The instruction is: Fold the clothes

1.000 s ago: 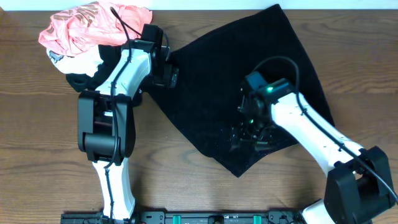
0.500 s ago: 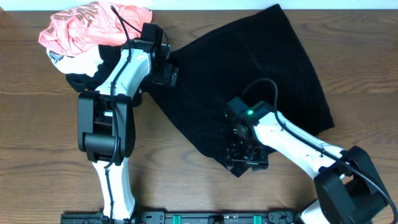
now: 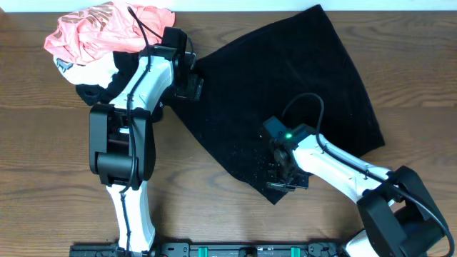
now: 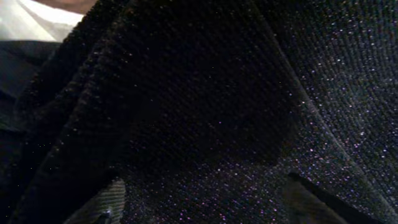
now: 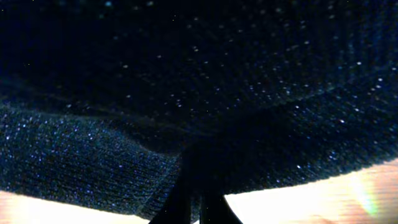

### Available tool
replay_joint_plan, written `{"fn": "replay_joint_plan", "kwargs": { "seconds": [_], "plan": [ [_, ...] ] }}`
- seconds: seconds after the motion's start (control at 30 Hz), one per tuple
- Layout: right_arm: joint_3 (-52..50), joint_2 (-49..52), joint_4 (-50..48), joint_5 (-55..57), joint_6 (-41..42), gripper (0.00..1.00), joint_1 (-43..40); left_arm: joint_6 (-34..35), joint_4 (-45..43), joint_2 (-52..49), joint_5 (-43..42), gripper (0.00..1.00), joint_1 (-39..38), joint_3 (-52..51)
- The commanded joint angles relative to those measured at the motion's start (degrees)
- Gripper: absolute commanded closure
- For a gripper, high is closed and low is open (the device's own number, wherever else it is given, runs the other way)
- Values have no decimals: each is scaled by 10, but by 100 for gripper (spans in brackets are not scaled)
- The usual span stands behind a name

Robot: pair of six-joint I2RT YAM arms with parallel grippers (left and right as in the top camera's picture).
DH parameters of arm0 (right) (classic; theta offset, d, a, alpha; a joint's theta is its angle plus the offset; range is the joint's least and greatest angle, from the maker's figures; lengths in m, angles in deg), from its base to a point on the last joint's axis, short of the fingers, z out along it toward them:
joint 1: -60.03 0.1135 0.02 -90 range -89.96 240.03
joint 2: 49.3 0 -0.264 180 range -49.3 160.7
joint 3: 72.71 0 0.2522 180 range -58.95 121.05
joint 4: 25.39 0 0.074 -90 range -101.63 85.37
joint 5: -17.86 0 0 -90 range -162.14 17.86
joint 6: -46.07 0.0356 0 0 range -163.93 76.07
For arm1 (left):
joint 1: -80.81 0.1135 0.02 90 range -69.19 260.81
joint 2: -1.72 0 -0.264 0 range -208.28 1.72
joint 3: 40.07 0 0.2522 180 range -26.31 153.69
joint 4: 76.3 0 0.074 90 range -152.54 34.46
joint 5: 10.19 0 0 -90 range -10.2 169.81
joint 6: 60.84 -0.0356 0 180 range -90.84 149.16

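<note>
Cloth (image 3: 285,86), black and flecked with glitter, lies spread over the middle and right of the table (image 3: 43,157). One corner lies toward the far edge and another points at me near the front. My right gripper (image 3: 283,177) sits on that near corner. In the right wrist view its fingers (image 5: 179,200) are pressed together with the cloth's ribbed hem pinched between them. The hem bunches into a small peak just above the tips, and pale table shows below it on both sides.

My left gripper (image 3: 194,82) is at the cloth's left corner. In the left wrist view its fingers (image 4: 107,200) stand spread wide, one at each lower side of the frame, with folds of cloth lying between and beyond them. I cannot tell whether they touch the fabric.

Just beside that corner, at the table's far left, is a pile (image 3: 100,32): a pink garment on top, something white below it, and a dark piece beside my left arm.
</note>
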Motion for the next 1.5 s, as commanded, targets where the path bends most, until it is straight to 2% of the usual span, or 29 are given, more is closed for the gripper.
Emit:
{"fn": "replay_joint_plan", "kwargs": {
  "seconds": [0.0, 0.3, 0.43, 0.57, 0.8, 1.0, 1.2, 1.33, 1.47],
  "plan": [
    [-8, 0, 8, 51, 9, 99, -30, -7, 10, 20, 6, 20, -9, 10],
    [-8, 0, 5, 59, -41, 99, -153, 0, 65, 20, 7, 25, -37, 10],
    [-8, 0, 2, 59, -75, 99, -219, 59, 84, 20, 0, 31, -37, 10],
    [-8, 0, -2, 59, -104, 99, -291, 91, 97, 20, -76, 40, -37, 10],
    [-8, 0, -39, 37, -156, 99, -405, 106, 103, 20, -194, 43, -43, 10],
    [-6, 0, -96, 18, -201, 99, -494, 108, 112, 20, -195, 43, -67, 10],
    [-6, 0, -105, 20, -246, 99, -570, 104, 113, 20, -190, 43, -100, 10],
    [-6, 0, -85, 17, -260, 99, -615, 74, 120, 20, -152, 43, -122, 10],
    [-6, 0, -71, 9, -286, 99, -632, 31, 126, 20, -75, 43, -136, 10]
  ]
}}
